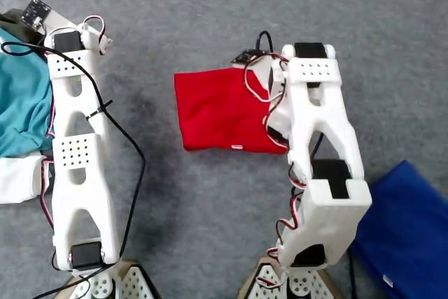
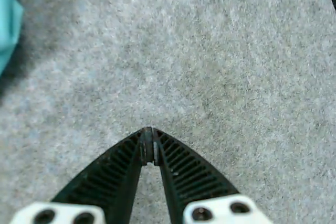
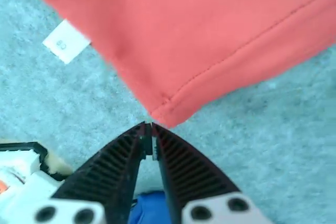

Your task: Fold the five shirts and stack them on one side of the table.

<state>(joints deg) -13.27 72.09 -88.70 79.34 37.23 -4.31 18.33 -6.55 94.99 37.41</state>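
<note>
A folded red shirt [image 1: 217,110] lies mid-table on the grey cloth. In the right wrist view its hemmed corner [image 3: 160,114] sits just beyond my right gripper [image 3: 148,141], which is shut with nothing between the fingers; a white label [image 3: 65,42] sticks out from the shirt's edge. The right arm [image 1: 322,138] overlaps the red shirt's right edge. A teal shirt [image 1: 21,103] lies at the far left, with a white shirt [image 1: 17,180] below it. A blue shirt [image 1: 409,229] lies at the near right. My left gripper [image 2: 148,148] is shut over bare cloth beside the teal shirt [image 2: 6,24].
The left arm [image 1: 77,145] stretches along the teal and white shirts, its black cable [image 1: 129,145] trailing over the cloth. Open grey cloth [image 1: 175,26] lies at the back and between the two arms. The table's far edge runs along the top.
</note>
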